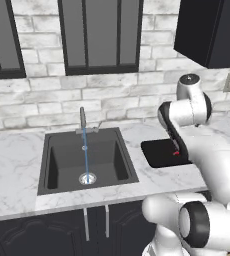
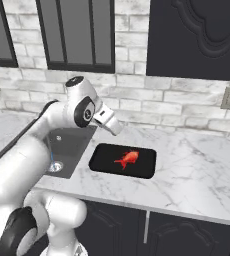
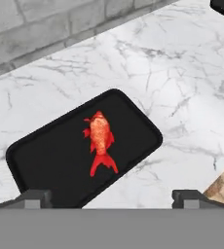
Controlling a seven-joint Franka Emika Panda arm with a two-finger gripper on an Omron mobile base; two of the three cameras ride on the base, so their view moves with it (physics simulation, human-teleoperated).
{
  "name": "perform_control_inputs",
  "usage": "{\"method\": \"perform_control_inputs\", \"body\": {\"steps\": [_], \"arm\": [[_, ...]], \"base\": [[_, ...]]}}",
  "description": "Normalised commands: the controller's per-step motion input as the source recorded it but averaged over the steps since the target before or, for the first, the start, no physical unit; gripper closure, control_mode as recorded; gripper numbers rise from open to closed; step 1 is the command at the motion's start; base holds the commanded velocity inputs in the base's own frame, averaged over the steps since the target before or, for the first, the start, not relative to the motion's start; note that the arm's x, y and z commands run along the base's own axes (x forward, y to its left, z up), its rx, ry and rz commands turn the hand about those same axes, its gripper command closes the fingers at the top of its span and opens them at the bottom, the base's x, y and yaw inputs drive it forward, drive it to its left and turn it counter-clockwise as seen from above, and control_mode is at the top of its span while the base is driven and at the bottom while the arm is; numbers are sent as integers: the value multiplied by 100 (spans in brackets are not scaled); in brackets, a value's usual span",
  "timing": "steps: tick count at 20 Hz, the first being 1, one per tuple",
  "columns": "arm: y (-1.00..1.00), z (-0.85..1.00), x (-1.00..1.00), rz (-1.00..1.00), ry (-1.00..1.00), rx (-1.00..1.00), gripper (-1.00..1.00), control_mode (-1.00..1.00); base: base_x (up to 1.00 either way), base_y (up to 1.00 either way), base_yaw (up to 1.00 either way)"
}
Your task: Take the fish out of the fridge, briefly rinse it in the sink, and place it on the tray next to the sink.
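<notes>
Gripper (image 3: 112,197) wide open & empty, fish (image 3: 100,141) lies on tray (image 3: 46,160); lift straight up w/o touching it.

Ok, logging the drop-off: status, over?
Fingers open, nothing held. Fish lying on tray, beside sink. Tap running. Nothing in the way.

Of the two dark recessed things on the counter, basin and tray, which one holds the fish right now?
The flat black tray right of the sink holds the red fish; the deeper grey basin has only running water and a drain.
</notes>
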Motion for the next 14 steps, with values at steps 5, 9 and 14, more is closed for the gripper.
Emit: {"method": "perform_control_inputs", "body": {"steps": [5, 9, 14], "arm": [[50, 100, -100, 2, -53, -23, -100, -100], [41, 30, -100, 12, -38, -20, -100, -100], [18, -49, -100, 11, -20, -17, -100, -100]], "base": [[0, 0, 0], [0, 0, 0], [0, 0, 0]]}}
